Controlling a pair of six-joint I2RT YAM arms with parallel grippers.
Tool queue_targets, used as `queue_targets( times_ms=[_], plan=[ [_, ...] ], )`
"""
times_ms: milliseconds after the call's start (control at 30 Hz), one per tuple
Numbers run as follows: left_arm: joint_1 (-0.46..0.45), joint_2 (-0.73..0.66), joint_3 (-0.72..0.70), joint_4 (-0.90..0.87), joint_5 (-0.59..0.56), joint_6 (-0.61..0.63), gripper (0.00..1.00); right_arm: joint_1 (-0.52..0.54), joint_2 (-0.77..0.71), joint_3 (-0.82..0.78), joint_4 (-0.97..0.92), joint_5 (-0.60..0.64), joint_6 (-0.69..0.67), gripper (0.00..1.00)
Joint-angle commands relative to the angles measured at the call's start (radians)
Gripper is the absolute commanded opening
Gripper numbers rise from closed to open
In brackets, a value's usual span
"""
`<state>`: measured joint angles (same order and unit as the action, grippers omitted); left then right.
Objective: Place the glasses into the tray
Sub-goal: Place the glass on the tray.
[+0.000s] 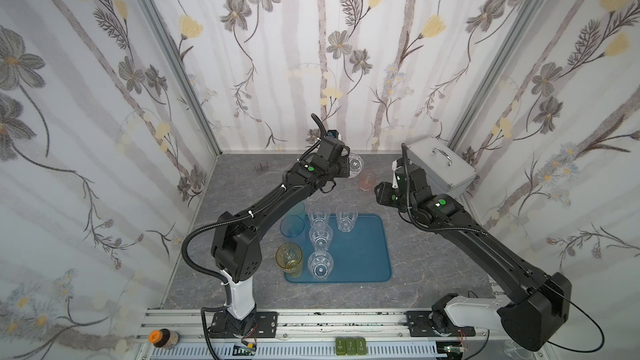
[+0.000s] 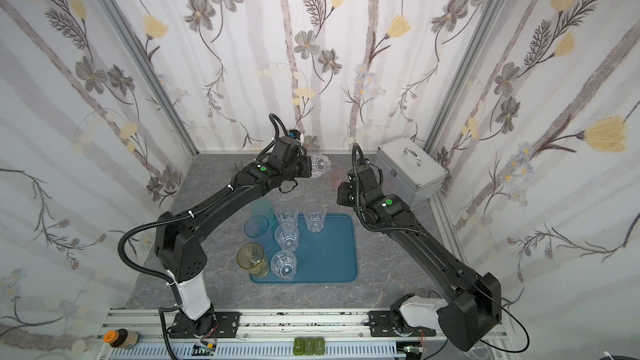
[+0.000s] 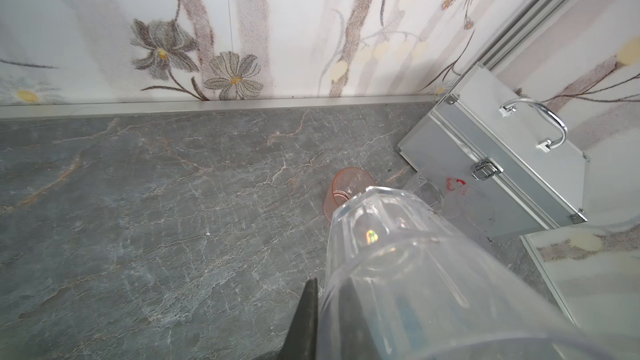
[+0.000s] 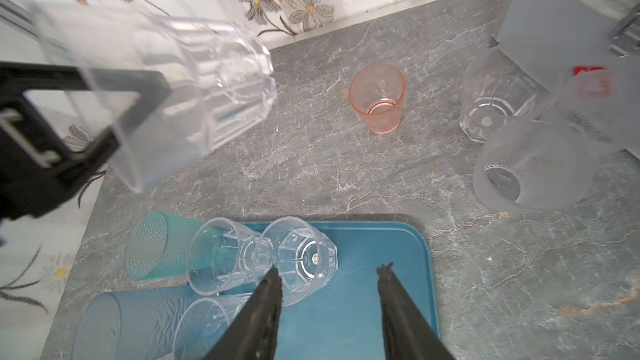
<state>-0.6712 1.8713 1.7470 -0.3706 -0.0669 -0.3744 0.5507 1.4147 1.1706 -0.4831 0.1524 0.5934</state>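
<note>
- The left tool [image 1: 348, 167] grips a clear faceted plastic tumbler [image 1: 356, 165] by its rim wall, so it hangs tipped sideways above the far grey marbled counter [image 1: 263, 181], well apart from the flat teal rectangular tray [image 1: 363, 258];
- the right tool [image 4: 329, 271] hovers empty, jaws apart, over the tray's far edge, probably readied for the upright pink tumbler [image 4: 377, 98];
- the placed tumblers [image 1: 320, 264] crowd the tray's left side, leaving room on the right.

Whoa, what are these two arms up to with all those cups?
They are gathering glasses onto the blue tray. The left tool is clamped on a clear tumbler, held up over the back of the table. The right tool is open and empty above the tray's far edge. Four clear tumblers stand on the tray, with a blue glass and an amber glass at its edge. A pink glass and a frosted glass sit near the silver case.
</note>
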Motion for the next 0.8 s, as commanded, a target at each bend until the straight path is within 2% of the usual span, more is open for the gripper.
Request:
queue_targets(
  times_ms=[0,167,300,600,767],
  plan=[
    [-0.006,0.029,0.022,0.024,0.010,-0.024,0.00,0.007,-0.031,0.013,-0.028,0.087,-0.009,0.46],
    [-0.012,0.054,0.022,0.024,0.028,-0.041,0.00,0.045,-0.052,0.041,-0.061,0.136,-0.016,0.47],
    [-0.020,0.053,0.008,0.024,0.030,-0.059,0.00,0.071,-0.044,0.078,-0.021,0.079,-0.020,0.50],
    [-0.038,0.044,-0.011,0.024,0.046,-0.101,0.01,0.084,0.090,0.174,0.100,0.040,-0.018,0.54],
    [-0.052,0.032,-0.023,0.024,0.064,-0.133,0.01,0.079,0.171,0.207,0.154,0.095,-0.016,0.51]
  ],
)
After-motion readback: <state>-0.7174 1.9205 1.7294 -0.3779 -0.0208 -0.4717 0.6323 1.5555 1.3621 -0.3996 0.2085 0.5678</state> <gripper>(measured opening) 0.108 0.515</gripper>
